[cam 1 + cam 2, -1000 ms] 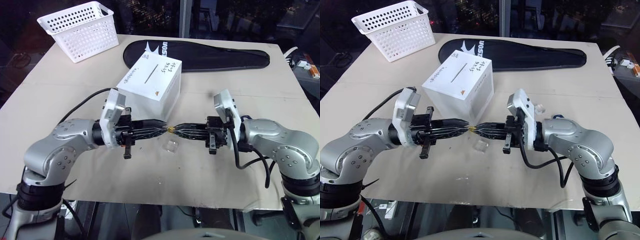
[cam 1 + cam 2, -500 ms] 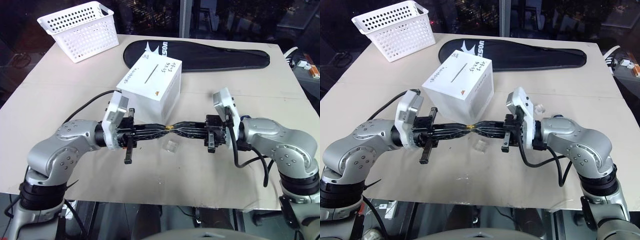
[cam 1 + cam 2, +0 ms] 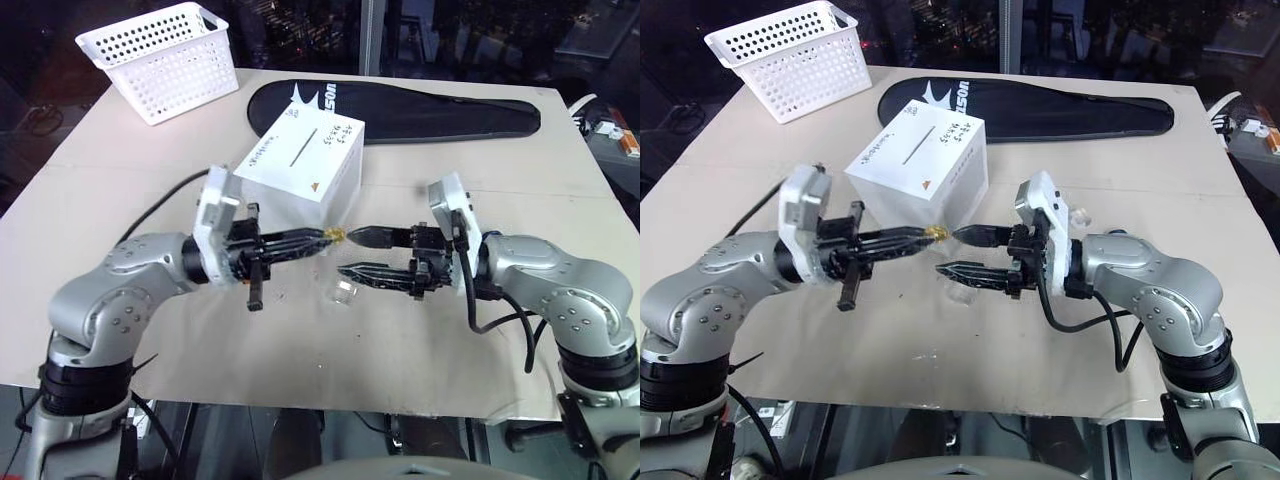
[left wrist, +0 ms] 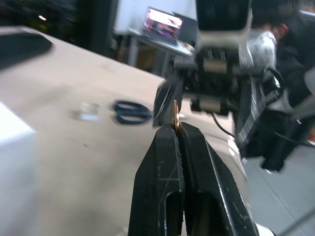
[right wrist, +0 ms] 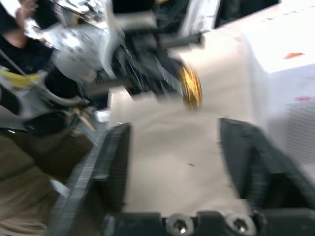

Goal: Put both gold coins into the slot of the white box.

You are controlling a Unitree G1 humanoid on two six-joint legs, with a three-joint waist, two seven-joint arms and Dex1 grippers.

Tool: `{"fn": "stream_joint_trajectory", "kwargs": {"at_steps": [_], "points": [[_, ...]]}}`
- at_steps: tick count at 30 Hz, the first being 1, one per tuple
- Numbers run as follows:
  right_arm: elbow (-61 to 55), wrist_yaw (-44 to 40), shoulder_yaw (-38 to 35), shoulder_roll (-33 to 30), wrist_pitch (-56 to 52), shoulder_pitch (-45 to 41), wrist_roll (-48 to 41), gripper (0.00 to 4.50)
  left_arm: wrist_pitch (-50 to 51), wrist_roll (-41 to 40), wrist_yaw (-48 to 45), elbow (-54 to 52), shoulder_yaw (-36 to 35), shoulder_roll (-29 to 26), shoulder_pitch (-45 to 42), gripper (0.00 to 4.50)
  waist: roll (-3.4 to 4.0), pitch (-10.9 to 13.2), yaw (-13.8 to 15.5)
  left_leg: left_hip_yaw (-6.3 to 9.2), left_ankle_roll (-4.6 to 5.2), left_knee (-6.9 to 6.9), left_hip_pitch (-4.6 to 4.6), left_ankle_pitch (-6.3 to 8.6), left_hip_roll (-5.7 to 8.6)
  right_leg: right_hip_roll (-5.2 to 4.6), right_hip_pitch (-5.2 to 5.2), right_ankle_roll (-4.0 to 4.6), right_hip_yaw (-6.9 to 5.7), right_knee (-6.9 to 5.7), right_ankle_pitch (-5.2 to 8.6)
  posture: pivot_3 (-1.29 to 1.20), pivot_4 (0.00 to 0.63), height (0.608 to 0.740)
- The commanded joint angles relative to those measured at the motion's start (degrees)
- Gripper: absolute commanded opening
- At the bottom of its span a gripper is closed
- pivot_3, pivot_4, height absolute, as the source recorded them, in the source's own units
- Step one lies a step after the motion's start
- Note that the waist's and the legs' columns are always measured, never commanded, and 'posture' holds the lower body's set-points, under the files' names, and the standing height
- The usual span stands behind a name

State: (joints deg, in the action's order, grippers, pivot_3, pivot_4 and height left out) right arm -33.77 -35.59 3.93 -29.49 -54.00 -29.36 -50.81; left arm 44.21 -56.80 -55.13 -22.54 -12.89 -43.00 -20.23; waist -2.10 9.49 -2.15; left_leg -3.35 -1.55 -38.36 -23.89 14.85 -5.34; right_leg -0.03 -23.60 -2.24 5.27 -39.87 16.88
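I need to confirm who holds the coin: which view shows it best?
The right wrist view: the coin shows broad and gold at the tip of the shut left gripper, between the open right jaws. The left wrist view shows it edge-on; the eye views show a gold speck.

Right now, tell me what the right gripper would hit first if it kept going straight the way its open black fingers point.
Probably the small shiny gold coin pinched at the tips of the shut left gripper, straight across from the right gripper. The coin sits near its upper finger, so depth leaves some doubt.
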Motion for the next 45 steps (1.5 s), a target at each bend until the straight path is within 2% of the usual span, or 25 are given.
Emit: {"fn": "stream_joint_trajectory", "kwargs": {"at_steps": [1, 3, 5, 7, 10, 16, 26, 34, 38, 42, 45], "points": [[-3.7, 0.6, -5.7, -2.6, 3.6, 0.9, 0.7, 4.46, 1.4, -3.3, 9.1, 0.7, -4.4, 1.8, -3.6, 0.0, 0.0, 0.0, 0.1, 0.01, 0.0, 0.0, 0.0, 0.0, 0.0, 0.0, 0.01, 0.0, 0.0, 0.0, 0.0, 0.0, 0.15, 0.74], [-5.6, -0.7, -10.7, -6.8, 4.3, 2.6, -0.1, 4.46, 3.4, -0.7, 24.4, 2.4, -5.8, 4.6, -10.2, 0.0, -0.04, 0.0, 0.7, 0.04, 0.0, -0.02, -0.02, 0.0, 0.01, 0.0, 0.02, -0.01, -0.03, 0.0, 0.0, 0.0, 0.15, 0.74], [-6.1, -1.1, -13.9, -10.1, 4.7, 3.0, -0.2, 4.46, 6.4, 2.1, 34.9, 3.2, -5.4, 5.9, -15.4, 0.0, -0.07, 0.1, 1.4, 0.21, 0.0, -0.11, -0.1, 0.0, 0.02, -0.01, 0.07, -0.02, -0.17, 0.02, -0.01, 0.0, 0.15, 0.74], [-5.6, -1.1, -15.5, -12.2, 4.7, 2.3, -0.8, 4.46, 15.3, -3.4, 40.7, 6.7, -5.8, 5.8, -20.0, 0.0, -0.08, 0.0, 1.2, 0.23, 0.0, -0.1, -0.09, 0.0, 0.04, -0.01, 0.11, -0.02, -0.16, 0.05, -0.02, 0.0, 0.15, 0.74], [-5.3, -2.0, -17.1, -15.0, 5.4, 1.9, -0.8, 4.46, 25.0, -6.5, 41.6, 13.3, -4.2, 4.8, -27.0, 0.0, -0.06, 0.1, 1.1, 0.23, 0.0, -0.04, -0.05, 0.0, 0.04, 0.0, 0.1, -0.02, -0.16, 0.03, -0.01, 0.0, 0.15, 0.74], [-6.0, -2.6, -18.7, -18.1, 7.5, 2.7, -0.1, 4.46, 32.2, -4.5, 46.3, 22.2, -3.2, 7.1, -35.9, 0.0, -0.05, 0.1, 1.2, 0.35, -0.03, -0.04, -0.11, -0.02, 0.07, 0.0, 0.09, -0.02, -0.26, 0.05, -0.01, 0.0, 0.15, 0.74], [-8.8, -0.5, -20.4, -18.8, 8.3, 5.5, -1.4, 4.46, 39.4, 3.0, 51.5, 23.5, -1.2, 9.0, -39.8, 0.0, -0.05, 0.1, 1.4, 0.43, -0.26, -0.06, -0.16, -0.15, 0.1, -0.02, 0.08, -0.02, -0.32, 0.04, -0.01, 0.0, 0.15, 0.74], [-8.3, -0.4, -19.5, -19.0, 9.5, 6.3, -0.9, 4.46, 41.8, 7.2, 50.4, 19.4, 1.4, 9.8, -40.6, 0.0, -0.04, 0.1, 1.3, 0.45, -0.28, -0.06, -0.14, -0.16, 0.1, -0.01, 0.09, -0.02, -0.32, 0.01, -0.01, 0.0, 0.15, 0.74], [-8.2, -0.5, -19.1, -19.1, 9.7, 6.7, -0.7, 4.5, 39.8, 9.0, 50.0, 17.4, -0.1, 10.6, -40.1, 1.15, -0.04, 0.1, 1.3, 0.45, -0.28, -0.06, -0.14, -0.16, 0.11, -0.01, 0.09, -0.02, -0.32, 0.01, -0.01, 0.0, 0.15, 0.74], [-8.5, -0.1, -19.6, -19.2, 9.8, 7.7, -0.5, 4.5, 36.5, 3.5, 44.2, 12.4, -6.1, 12.2, -39.0, 2.9, -0.04, 0.1, 1.4, 0.46, -0.28, -0.08, -0.17, -0.16, 0.11, -0.02, 0.09, -0.02, -0.34, 0.02, -0.01, 0.0, 0.15, 0.74], [-9.3, 2.2, -20.6, -17.8, 11.0, 10.8, 1.5, 4.5, 32.1, -2.5, 33.1, 0.7, -8.0, 9.5, -30.2, 2.9, -0.01, 0.0, 1.0, 0.46, -0.29, -0.04, -0.2, -0.17, 0.11, -0.04, 0.07, -0.02, -0.31, 0.07, -0.01, 0.0, 0.15, 0.74]]}}
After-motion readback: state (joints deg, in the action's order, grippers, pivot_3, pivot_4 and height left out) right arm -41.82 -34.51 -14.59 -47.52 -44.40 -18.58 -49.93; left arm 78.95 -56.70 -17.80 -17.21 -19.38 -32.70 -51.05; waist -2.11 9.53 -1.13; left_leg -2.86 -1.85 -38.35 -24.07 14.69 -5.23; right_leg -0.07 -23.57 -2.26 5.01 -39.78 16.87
